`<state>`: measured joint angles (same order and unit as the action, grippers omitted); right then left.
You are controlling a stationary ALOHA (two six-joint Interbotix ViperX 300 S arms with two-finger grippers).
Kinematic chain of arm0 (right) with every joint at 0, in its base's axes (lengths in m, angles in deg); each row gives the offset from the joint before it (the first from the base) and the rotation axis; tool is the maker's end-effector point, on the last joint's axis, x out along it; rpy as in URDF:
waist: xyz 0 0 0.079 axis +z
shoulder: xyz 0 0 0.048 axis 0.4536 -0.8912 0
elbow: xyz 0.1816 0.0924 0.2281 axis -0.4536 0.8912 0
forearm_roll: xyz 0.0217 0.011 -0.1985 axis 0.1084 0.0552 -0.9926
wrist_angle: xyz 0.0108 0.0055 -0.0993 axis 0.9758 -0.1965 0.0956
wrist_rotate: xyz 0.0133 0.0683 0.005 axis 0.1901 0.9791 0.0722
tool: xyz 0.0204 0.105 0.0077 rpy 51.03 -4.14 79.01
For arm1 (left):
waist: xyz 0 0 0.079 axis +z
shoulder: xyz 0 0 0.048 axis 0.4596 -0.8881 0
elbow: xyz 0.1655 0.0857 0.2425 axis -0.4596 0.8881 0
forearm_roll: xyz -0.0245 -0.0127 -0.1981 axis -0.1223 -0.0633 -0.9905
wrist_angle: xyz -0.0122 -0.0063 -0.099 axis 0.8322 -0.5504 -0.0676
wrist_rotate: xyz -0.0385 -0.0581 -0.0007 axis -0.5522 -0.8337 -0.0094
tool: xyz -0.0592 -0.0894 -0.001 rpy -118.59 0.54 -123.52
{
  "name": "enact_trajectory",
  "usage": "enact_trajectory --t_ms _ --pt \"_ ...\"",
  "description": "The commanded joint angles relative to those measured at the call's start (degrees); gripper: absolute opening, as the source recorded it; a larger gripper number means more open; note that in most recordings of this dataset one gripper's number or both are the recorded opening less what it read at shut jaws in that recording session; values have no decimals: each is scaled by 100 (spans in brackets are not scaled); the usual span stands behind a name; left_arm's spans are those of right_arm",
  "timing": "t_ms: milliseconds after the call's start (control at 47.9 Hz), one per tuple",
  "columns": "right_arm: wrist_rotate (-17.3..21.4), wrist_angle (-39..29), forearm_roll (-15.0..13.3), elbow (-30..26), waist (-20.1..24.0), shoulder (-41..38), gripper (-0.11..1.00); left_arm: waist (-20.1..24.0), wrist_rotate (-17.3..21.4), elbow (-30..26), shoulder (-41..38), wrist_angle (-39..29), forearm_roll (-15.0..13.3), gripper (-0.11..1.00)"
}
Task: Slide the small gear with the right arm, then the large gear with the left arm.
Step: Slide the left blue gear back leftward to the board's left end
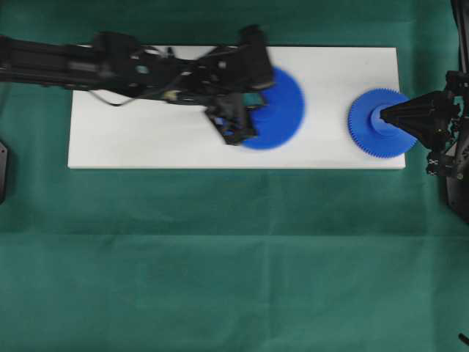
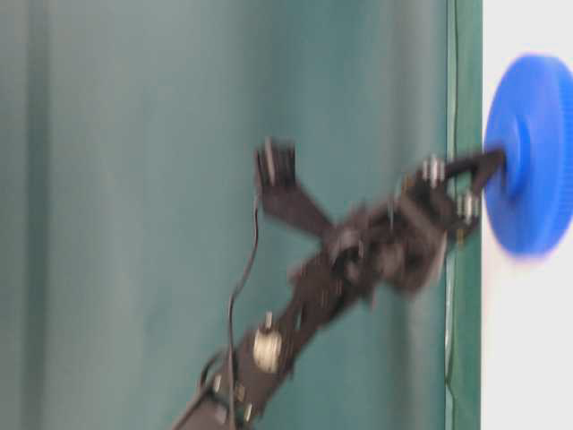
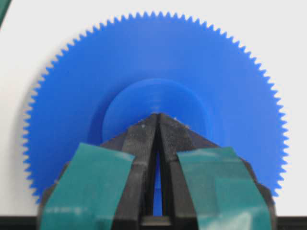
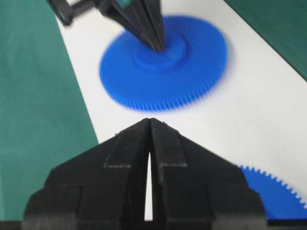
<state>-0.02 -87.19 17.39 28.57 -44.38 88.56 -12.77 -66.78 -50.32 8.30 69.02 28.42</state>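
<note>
The large gear (image 1: 282, 110) lies on the white board (image 1: 146, 139), right of the middle, and looks smeared by motion. My left gripper (image 1: 253, 114) is shut, its pointed tips (image 3: 158, 116) pressed on the gear's raised hub (image 3: 144, 96). The right wrist view shows the same contact, with the left gripper (image 4: 157, 44) on the large gear (image 4: 192, 72). The small gear (image 1: 370, 139) sits near the board's right end. My right gripper (image 1: 382, 114) is shut and empty, its tip over that gear's hub; whether it touches I cannot tell. In the right wrist view, the small gear (image 4: 276, 194) peeks out beside the right gripper (image 4: 150, 120).
Green cloth (image 1: 220, 257) surrounds the board on all sides. The left arm (image 1: 110, 66) stretches along the board's far edge from the left. The right arm's base (image 1: 451, 147) stands off the board's right end. In the table-level view a blurred black arm (image 2: 376, 251) touches a blue gear (image 2: 537, 152).
</note>
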Motion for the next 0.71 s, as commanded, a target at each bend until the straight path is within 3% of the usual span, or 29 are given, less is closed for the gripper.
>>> enact_trajectory --t_ms 0,376,689 --pt "18 44 -9 -132 18 -70 51 167 -18 694 343 26 0 0" --pt "18 35 0 -272 141 -202 51 686 -299 2865 1969 220 -9 0" --pt "18 53 -9 -378 149 -492 51 896 -765 3823 3085 79 -9 0"
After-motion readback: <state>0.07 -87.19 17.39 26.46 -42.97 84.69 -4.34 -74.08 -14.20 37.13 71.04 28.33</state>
